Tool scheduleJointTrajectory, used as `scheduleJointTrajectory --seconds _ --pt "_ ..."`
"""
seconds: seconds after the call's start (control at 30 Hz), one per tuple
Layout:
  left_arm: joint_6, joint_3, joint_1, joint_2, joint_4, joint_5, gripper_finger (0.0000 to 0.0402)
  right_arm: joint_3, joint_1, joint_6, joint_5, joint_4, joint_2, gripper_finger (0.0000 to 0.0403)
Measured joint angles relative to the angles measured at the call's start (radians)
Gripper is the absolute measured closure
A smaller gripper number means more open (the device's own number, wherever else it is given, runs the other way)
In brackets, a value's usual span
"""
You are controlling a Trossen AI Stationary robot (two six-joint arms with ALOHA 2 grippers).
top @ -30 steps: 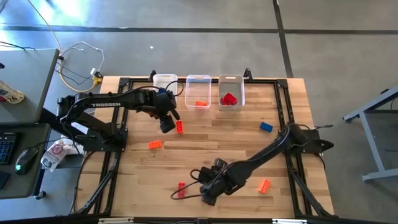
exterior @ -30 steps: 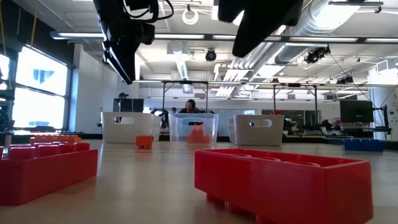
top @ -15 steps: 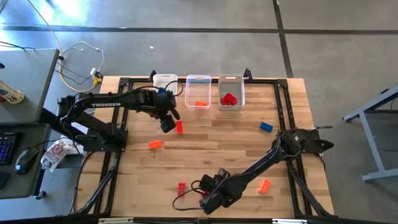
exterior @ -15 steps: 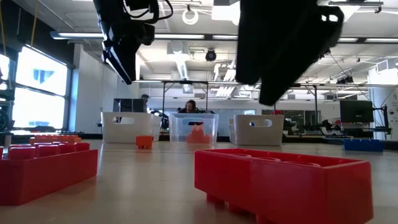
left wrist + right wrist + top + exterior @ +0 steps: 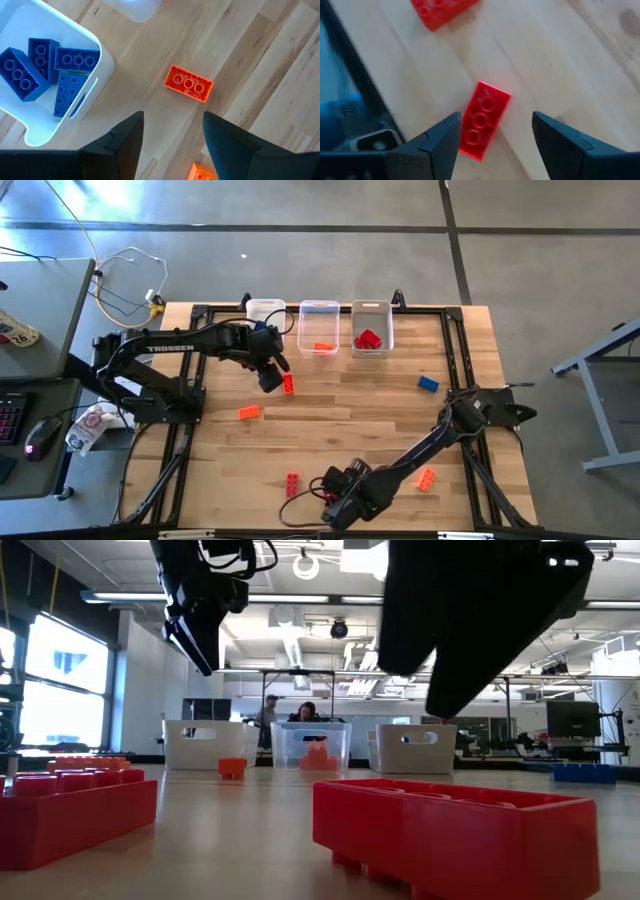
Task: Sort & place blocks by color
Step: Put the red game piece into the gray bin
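Red brick (image 5: 483,121) lies flat at the table's near edge, framed between the right gripper (image 5: 494,142)'s spread fingers, seemingly lined up to pinch it. Left gripper (image 5: 172,145), also spread and empty, hovers near the orange brick (image 5: 189,83).

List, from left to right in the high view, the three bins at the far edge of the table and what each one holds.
White bin, its contents unclear from above → clear bin holding an orange block → bin holding red blocks.
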State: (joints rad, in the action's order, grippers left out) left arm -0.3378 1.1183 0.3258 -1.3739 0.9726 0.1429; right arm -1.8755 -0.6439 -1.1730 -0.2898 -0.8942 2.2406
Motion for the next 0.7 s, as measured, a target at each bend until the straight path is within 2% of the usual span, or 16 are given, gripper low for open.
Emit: scheduleJointTrajectory --seconds 0.2,0.43,0.7 --pt "0.0 0.0 0.0 0.0 0.0 0.003 0.0212 0.001 -0.003 0.003 -0.025 0.025 0.015 0.0171" --pt "0.0 0.0 0.0 0.0 0.0 0.004 0.0215 0.001 -0.002 0.014 0.007 0.074 0.071 0.0171" --pt "0.0 0.0 0.0 0.0 -0.001 0.049 0.0215 0.001 0.002 0.003 0.005 0.075 0.079 0.0171"
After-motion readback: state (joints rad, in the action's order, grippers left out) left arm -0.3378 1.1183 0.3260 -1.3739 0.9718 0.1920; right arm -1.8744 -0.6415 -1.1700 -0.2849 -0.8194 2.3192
